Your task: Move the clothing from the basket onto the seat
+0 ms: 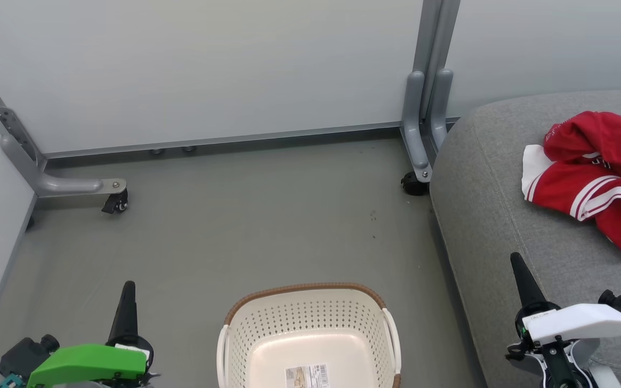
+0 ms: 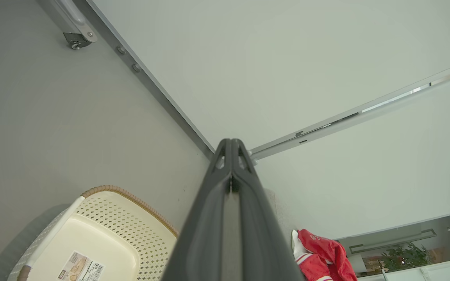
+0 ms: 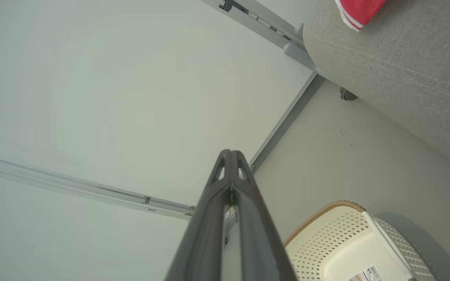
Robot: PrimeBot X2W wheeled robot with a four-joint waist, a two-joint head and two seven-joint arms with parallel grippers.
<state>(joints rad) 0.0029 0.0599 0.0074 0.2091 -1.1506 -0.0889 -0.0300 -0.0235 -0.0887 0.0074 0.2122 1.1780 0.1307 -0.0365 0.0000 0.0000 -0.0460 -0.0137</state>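
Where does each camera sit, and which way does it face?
Head view: on the head, facing forward and down at basket, seat, clothing; left gripper, right gripper at bottom corners.
Left wrist view: on left wrist, facing along its shut fingers toward wall panels.
Right wrist view: on right wrist, along its shut fingers toward the panels too.
Shared: all three show basket and clothing.

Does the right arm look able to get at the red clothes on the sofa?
Probably yes: its fingers are shut by the sofa, and just bare cushion lies between them and the red clothes. They'd need opening first.
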